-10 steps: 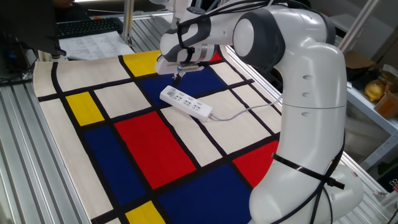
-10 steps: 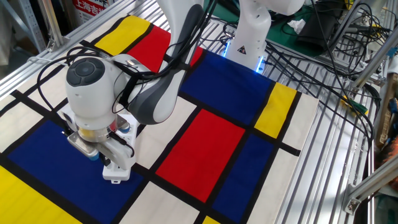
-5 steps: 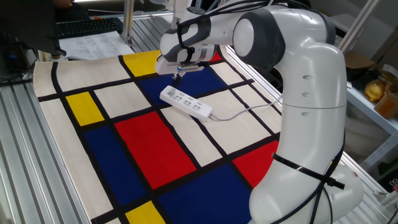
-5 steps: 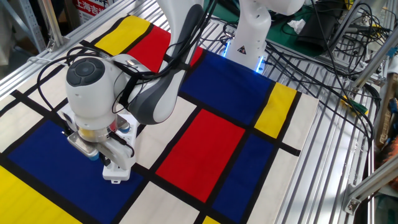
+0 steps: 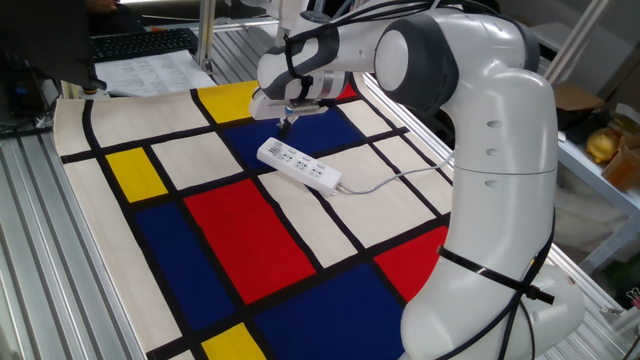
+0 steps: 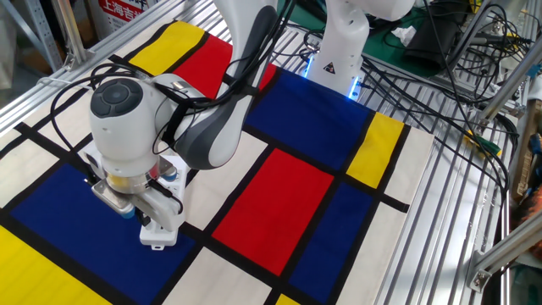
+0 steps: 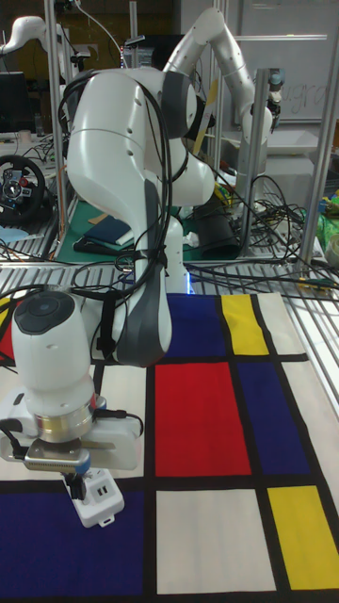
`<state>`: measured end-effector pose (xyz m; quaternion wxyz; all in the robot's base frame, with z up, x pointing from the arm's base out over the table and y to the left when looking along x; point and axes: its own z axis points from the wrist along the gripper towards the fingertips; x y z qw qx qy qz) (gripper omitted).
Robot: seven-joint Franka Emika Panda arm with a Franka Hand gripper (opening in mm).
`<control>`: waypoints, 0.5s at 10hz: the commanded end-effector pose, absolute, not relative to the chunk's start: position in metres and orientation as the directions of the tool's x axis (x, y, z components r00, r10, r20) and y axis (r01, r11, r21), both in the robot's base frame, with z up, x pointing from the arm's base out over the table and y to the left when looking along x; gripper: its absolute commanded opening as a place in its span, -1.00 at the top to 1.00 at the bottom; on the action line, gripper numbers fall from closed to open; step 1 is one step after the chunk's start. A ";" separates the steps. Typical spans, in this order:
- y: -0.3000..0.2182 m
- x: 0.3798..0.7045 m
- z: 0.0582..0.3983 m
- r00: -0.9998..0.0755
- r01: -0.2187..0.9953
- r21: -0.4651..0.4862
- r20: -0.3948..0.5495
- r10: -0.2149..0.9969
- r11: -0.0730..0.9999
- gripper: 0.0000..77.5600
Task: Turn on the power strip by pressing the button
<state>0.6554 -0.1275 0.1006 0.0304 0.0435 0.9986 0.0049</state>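
The power strip (image 5: 298, 166) lies flat on the coloured mat, white with a row of dark sockets, and its thin grey cord (image 5: 385, 180) trails to the right. My gripper (image 5: 286, 122) points straight down, just above the strip's far-left end. In the other fixed view that end of the power strip (image 6: 158, 233) and part of it behind the gripper show from under the wrist, with the gripper (image 6: 142, 213) over it. The tall fixed view shows the gripper (image 7: 73, 484) right at the end of the power strip (image 7: 100, 501). I cannot make out the button. No view shows a gap or contact between the fingertips.
The mat (image 5: 230, 240) of red, blue, yellow and white panels covers the table. A keyboard (image 5: 140, 44) and papers (image 5: 150, 70) lie at the back left beside a metal post (image 5: 205, 30). Cables (image 6: 440, 51) and the arm's base (image 6: 339, 51) crowd the far side.
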 end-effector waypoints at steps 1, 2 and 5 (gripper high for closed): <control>-0.124 0.657 0.081 -0.991 0.133 -0.017 -0.028 0.132 0.991 1.00; -0.124 0.656 0.081 -0.991 0.132 -0.017 -0.025 0.132 0.991 1.00; -0.122 0.655 0.081 -0.991 0.130 -0.018 -0.023 0.129 0.991 1.00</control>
